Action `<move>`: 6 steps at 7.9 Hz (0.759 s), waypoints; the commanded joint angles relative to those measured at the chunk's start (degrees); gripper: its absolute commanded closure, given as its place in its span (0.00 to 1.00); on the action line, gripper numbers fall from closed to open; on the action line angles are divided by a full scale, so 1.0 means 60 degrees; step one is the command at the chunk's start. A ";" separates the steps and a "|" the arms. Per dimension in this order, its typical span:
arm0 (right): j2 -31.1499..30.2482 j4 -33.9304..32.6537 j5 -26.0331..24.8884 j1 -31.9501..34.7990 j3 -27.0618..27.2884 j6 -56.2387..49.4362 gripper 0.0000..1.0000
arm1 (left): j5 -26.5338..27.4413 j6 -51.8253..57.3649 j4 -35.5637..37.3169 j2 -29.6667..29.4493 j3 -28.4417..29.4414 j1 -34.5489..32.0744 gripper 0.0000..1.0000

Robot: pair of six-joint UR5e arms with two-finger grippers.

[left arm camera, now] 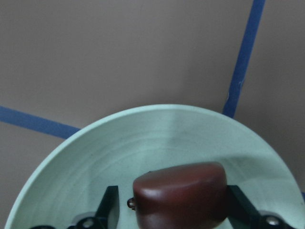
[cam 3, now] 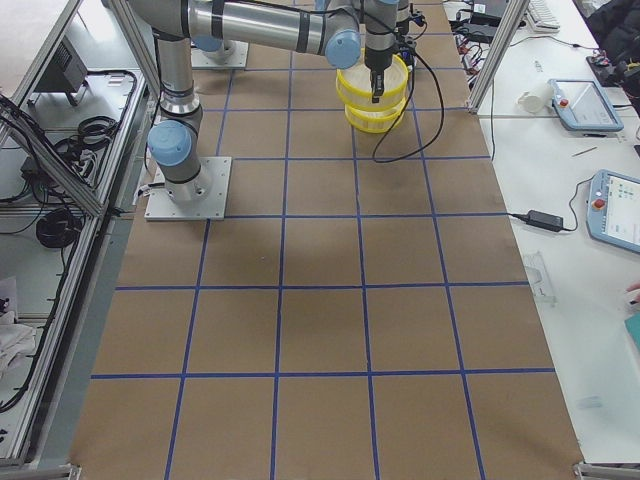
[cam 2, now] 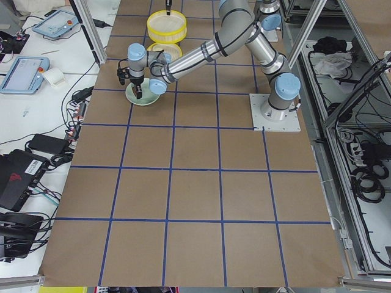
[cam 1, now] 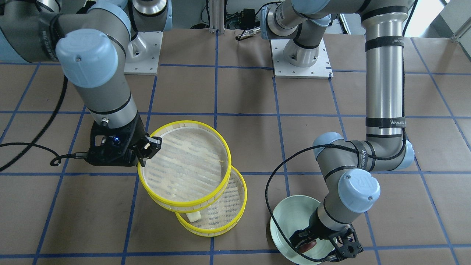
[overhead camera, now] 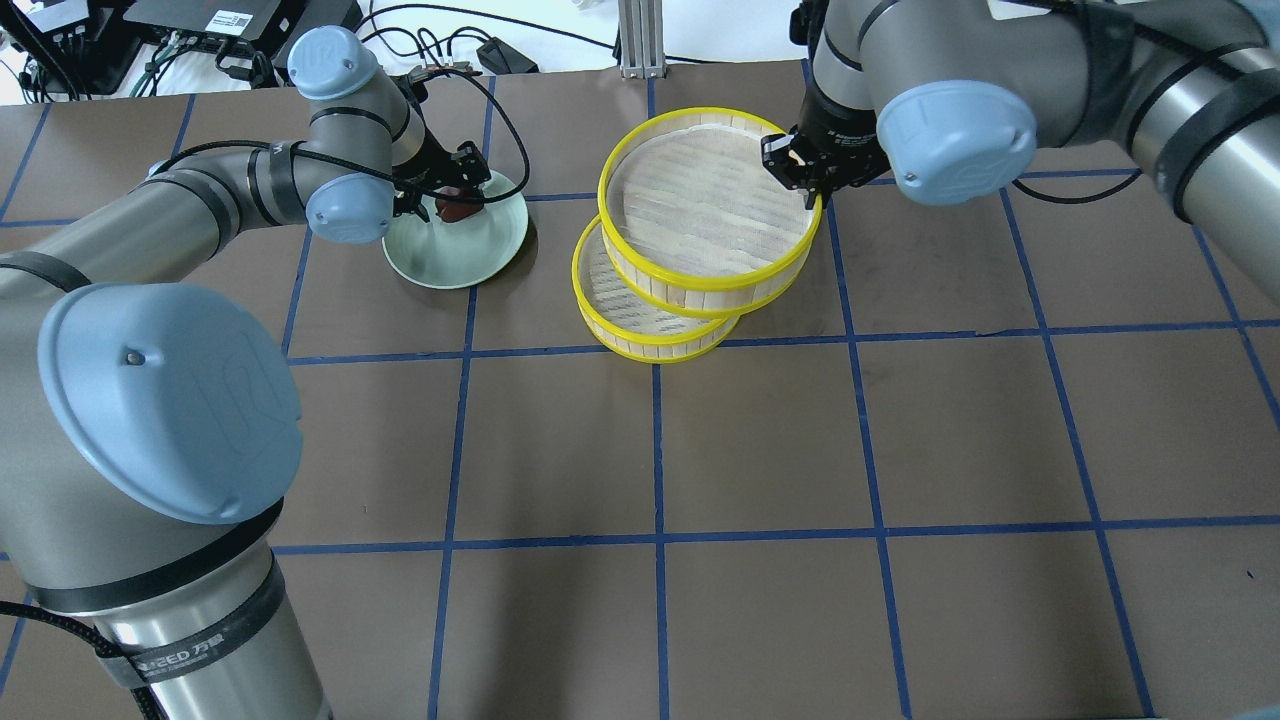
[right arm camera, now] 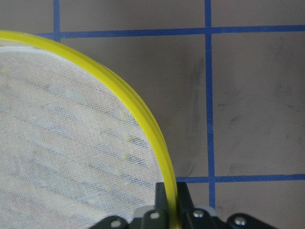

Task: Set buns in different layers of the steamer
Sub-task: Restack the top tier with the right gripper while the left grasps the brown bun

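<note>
The dark reddish-brown bun (left arm camera: 181, 195) lies on the pale green plate (left arm camera: 143, 143). My left gripper (cam 1: 319, 246) is low over the plate (cam 1: 290, 217) and open. Its jaws straddle the brown bun (overhead camera: 455, 208), with a small gap on one side. My right gripper (cam 1: 147, 149) is shut on the yellow rim (right arm camera: 143, 119) of the upper steamer layer (cam 1: 191, 204). It holds this layer raised and offset over the lower layer (cam 1: 230, 217). The cream-white bun (cam 1: 194, 216) lies in the lower layer, partly covered. It is hidden in the overhead view.
The two steamer layers (overhead camera: 700, 300) stand mid-table at the far side in the overhead view, with the plate (overhead camera: 470, 260) to their left. Brown paper with a blue tape grid covers the table. Both arm bases and cables are at the robot's edge.
</note>
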 commanded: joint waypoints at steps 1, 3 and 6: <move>0.0712 -0.0935 0.0013 0.0256 0.0028 0.0284 1.00 | -0.0045 0.0056 0.0005 0.0027 -0.0002 0.0000 0.77; 0.0889 -0.1098 0.0013 0.0256 0.0057 0.0298 1.00 | -0.0046 0.0086 -0.0009 0.0070 -0.0002 0.0000 0.99; 0.1109 -0.1405 0.0028 0.0562 0.0204 0.0796 1.00 | 0.0086 0.0056 -0.0344 0.0640 -0.0134 0.0000 0.99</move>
